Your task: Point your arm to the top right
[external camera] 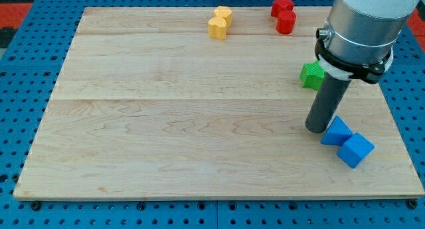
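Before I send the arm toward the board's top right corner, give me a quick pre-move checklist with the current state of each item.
1. My tip in view and on the board: ok, at the view's right, lower half.
2. Tip apart from the blue blocks: cannot tell; the nearer one sits right beside it.
3. Green block out of the straight path up: not ok; it lies just above the tip, partly hidden by the arm.
4. Red blocks away from the target corner: ok; they sit left of it at the top edge.
5. Yellow blocks out of the way: ok, top centre.
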{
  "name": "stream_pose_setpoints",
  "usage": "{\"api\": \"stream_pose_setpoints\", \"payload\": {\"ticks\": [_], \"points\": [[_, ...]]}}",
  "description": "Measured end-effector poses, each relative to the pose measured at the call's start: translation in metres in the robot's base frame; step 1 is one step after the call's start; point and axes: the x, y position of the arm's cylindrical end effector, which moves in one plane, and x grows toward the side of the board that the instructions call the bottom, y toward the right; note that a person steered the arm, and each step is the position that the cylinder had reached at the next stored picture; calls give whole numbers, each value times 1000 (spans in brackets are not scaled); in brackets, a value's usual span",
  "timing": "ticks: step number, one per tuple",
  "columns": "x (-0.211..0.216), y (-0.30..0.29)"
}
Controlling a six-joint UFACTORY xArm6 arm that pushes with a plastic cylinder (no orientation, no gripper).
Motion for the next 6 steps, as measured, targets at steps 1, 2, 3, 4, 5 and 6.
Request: {"api": "stream_pose_setpoints", "payload": {"ticks": [1,2,3,4,5,6], "points": [[-4,0],[-13,32],[-27,131],[-47,182],[-98,183],[-228,172]]}}
